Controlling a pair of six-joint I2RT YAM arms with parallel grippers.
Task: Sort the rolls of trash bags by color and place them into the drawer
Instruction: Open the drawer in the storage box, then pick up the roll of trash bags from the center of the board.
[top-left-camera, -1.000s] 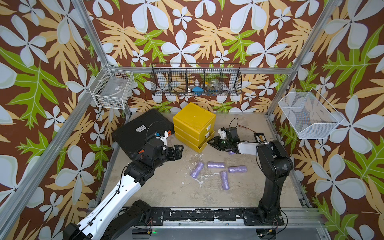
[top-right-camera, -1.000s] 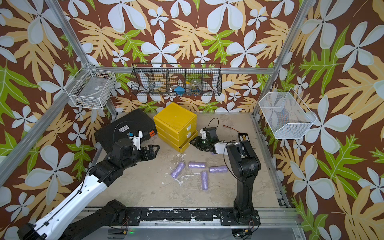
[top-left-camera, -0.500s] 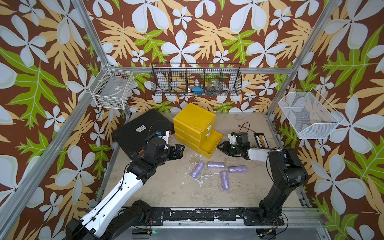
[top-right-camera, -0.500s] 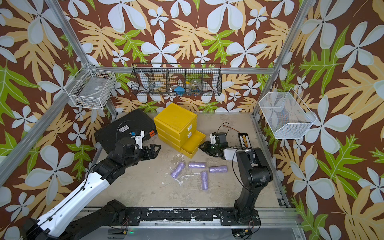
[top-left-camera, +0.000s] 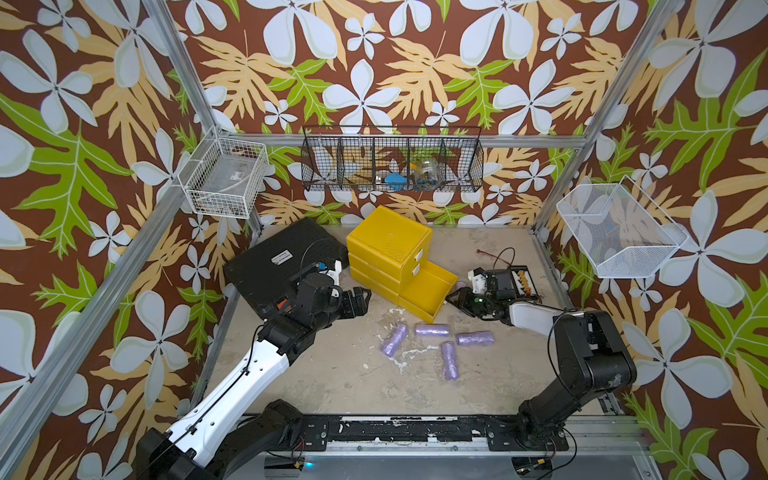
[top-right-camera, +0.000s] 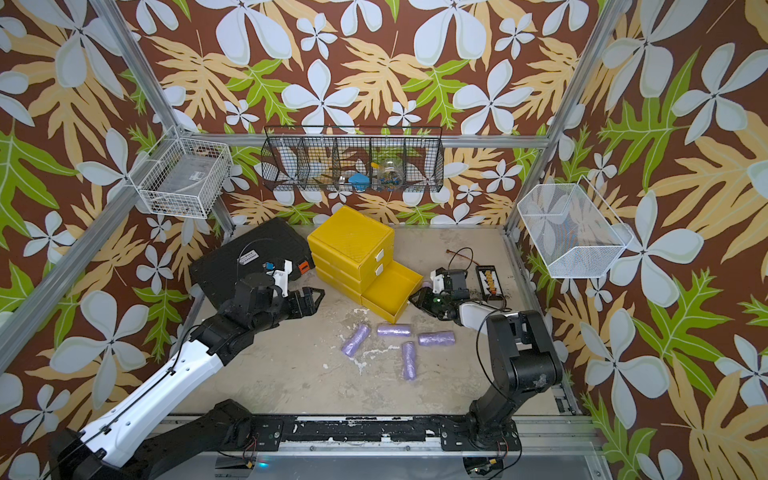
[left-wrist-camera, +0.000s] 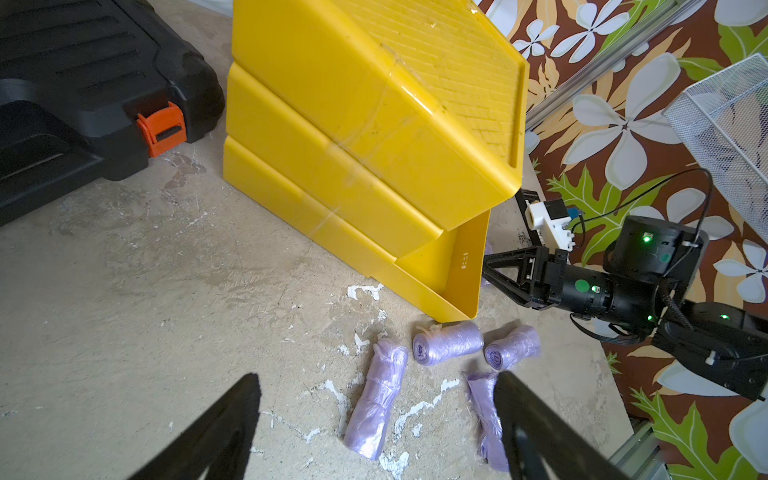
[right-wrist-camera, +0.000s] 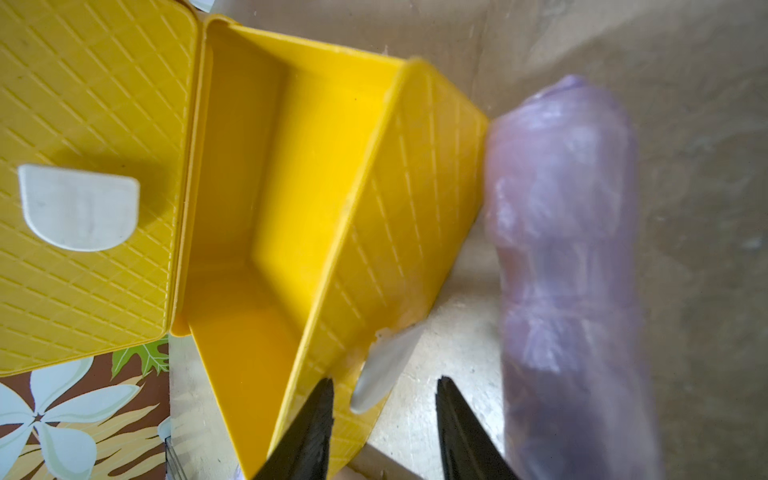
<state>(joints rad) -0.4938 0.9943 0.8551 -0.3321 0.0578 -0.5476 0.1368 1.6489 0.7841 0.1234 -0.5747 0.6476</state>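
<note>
- On the tabletop (top-left-camera: 332, 374), just in front of the pulled-out bottom drawer (top-left-camera: 424, 286), four lilac rolls (top-left-camera: 432, 331) are lying loose on their sides, and one is nearly touching the drawer's front corner.
- A fifth lilac roll (right-wrist-camera: 561, 249) is lying right up against the outside of the drawer's front wall. It's looking pretty blurry in the right wrist view.
- The drawer is sticking out of the yellow drawer unit (top-left-camera: 388, 241), while the two drawers above it are sitting closed.
- The right gripper (top-left-camera: 453, 298) is sitting low at the drawer's front. Its jaws are standing partly apart around the white handle tab (right-wrist-camera: 384, 370), and as far as I can see they aren't clamping it.
- The left gripper (top-left-camera: 362, 300) is hovering spread wide and gripping nothing, just beside the unit and in front of the black tool case (top-left-camera: 270, 266).
</note>
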